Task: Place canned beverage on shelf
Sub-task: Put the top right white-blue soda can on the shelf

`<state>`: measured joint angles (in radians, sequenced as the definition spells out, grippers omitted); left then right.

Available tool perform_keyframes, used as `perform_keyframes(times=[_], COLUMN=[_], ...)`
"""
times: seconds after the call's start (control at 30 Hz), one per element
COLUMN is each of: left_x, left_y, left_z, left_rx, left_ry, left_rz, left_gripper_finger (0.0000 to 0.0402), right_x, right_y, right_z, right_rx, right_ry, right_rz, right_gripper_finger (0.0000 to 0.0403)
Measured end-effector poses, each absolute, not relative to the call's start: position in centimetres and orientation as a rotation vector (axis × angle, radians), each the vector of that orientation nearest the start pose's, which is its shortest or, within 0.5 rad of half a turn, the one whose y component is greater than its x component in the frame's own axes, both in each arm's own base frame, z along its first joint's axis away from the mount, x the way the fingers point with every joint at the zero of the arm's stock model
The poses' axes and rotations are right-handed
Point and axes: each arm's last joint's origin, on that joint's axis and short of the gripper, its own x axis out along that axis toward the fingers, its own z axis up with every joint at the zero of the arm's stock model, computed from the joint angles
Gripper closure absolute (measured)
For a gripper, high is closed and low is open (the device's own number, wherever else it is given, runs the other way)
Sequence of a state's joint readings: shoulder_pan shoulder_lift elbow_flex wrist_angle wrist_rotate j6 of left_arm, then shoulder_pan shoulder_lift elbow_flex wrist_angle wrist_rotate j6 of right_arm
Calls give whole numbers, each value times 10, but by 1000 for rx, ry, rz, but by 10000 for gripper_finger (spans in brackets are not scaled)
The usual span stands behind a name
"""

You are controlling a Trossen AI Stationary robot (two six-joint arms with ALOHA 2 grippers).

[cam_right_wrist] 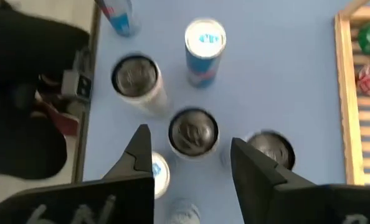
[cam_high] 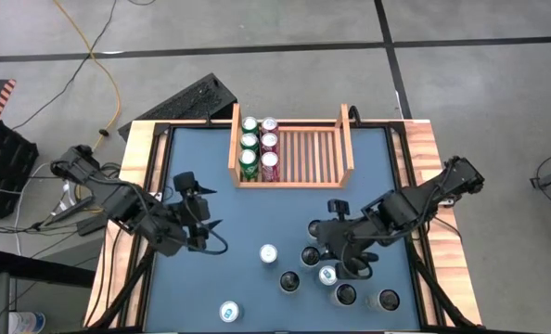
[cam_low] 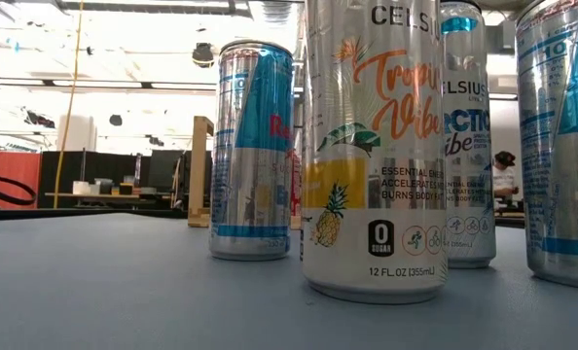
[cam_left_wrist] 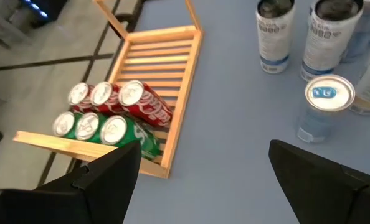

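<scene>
Pick-up step: right gripper hovers open, empty, over dark-topped can; next, lower and close, then carry to shelf.

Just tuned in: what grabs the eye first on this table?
The wooden shelf at the table's far edge, six green and red cans packed at its left end, the rest bare. Near the right front, a cluster of upright cans, with the right hand open just above them. The left hand waits open at mid-left.

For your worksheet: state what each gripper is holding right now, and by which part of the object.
Nothing is held. The left gripper hangs open and empty over the table; the right gripper hovers with its jaws apart above a dark-topped can, not closed on it.
</scene>
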<state>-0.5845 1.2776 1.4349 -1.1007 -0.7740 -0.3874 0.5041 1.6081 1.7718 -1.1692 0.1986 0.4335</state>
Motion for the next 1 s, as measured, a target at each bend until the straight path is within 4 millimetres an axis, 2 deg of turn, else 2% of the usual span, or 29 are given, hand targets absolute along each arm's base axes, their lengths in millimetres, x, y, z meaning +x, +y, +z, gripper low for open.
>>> perform_keyframes(times=[0.23, 0.37, 0.5, 0.67, 0.8, 1.0], left_x=[224, 238, 234, 224, 219, 219], left_y=[-123, -136, -139, -138, -145, -149], left_z=[362, 356, 363, 376, 376, 373], left_rx=[313, 396, 453, 371, 362, 353], left_ry=[752, 722, 665, 613, 617, 591], left_rz=[293, 237, 250, 197, 144, 149], left_gripper_finger=[60, 60, 60, 60, 60, 60], right_x=[283, 287, 291, 294, 300, 316], right_y=[149, 151, 153, 155, 154, 151], right_z=[389, 393, 397, 398, 392, 381], right_rx=[52, -2, -66, -141, -201, -201], right_ry=[908, 844, 782, 747, 754, 772], right_rz=[101, 152, 199, 236, 243, 215], right_gripper_finger=[273, 273, 273, 273, 273, 273])
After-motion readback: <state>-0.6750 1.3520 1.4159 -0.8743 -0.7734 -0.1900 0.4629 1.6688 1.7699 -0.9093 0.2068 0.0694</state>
